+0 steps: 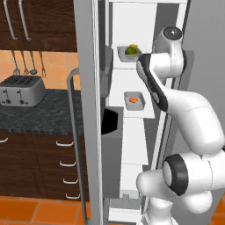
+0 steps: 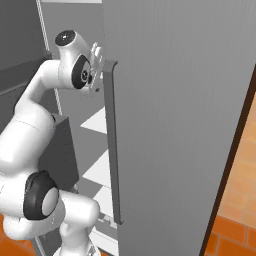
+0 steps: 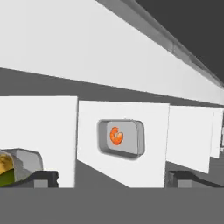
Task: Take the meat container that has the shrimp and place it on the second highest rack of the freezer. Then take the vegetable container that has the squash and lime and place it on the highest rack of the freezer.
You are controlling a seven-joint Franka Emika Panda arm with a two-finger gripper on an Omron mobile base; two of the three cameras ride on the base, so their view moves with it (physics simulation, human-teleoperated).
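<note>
Inside the freezer (image 1: 132,132), the grey container (image 1: 134,100) with the shrimp (image 1: 133,100) sat on the second white shelf from the top, and the container (image 1: 128,53) holding the lime (image 1: 130,51) and squash (image 1: 133,46) sat on the shelf directly above it. Up beside that top shelf, the gripper (image 3: 111,179) stood open and held nothing, one dark fingertip (image 3: 43,178) just beside the lime container, with the shrimp tray well apart from it on the next shelf.

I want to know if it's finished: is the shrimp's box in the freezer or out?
In. The shrimp lies in its box on a white freezer shelf, below the lime.
</note>
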